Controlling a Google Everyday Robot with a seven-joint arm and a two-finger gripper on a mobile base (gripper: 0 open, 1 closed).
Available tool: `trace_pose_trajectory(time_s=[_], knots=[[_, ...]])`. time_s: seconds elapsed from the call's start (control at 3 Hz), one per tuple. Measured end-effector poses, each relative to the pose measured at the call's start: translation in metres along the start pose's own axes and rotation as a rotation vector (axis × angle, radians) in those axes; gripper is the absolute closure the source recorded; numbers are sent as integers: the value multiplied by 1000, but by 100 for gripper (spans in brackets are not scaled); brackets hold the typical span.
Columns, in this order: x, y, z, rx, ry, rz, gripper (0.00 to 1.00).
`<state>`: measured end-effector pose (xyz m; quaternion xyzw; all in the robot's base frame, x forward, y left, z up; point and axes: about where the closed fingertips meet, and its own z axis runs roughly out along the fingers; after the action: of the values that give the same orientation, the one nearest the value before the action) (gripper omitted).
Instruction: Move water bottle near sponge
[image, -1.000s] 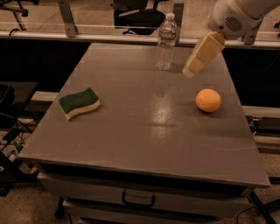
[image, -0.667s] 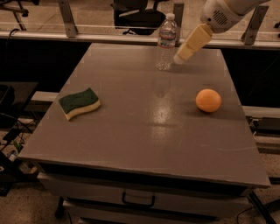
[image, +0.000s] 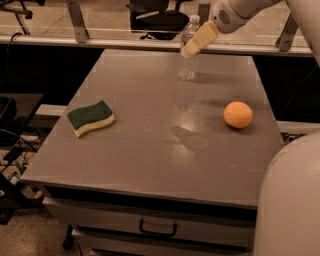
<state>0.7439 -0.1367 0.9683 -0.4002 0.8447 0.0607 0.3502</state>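
Upright near the far edge of the flat grey worktop (image: 150, 160): tall slim clear plastic water bottle (image: 188, 67) with a white cap. Slanting in from the upper right on a white arm (image: 235, 10): cream-coloured claw (image: 192, 46), lying across the front of the bottle's upper part, just below the cap. Not clamped on the bottle, merely in front of it; spread or closed: cannot tell. Well apart to the near left, flat on the worktop: wavy-edged rectangular sponge (image: 91, 117), dark green top over pale yellow base. Right of centre: round orange fruit (image: 238, 114), apart from both bottle and sponge. Under the front edge: drawer with a dark handle (image: 158, 229). Filling the lower right corner: pale rounded robot body (image: 292, 200).
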Motion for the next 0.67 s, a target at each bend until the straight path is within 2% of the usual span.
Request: trace_pose_trajectory(time_s=[0.33, 0.67], knots=[[-12, -7, 19, 25, -15, 63, 0], [-27, -8, 28, 40, -50, 97, 0]])
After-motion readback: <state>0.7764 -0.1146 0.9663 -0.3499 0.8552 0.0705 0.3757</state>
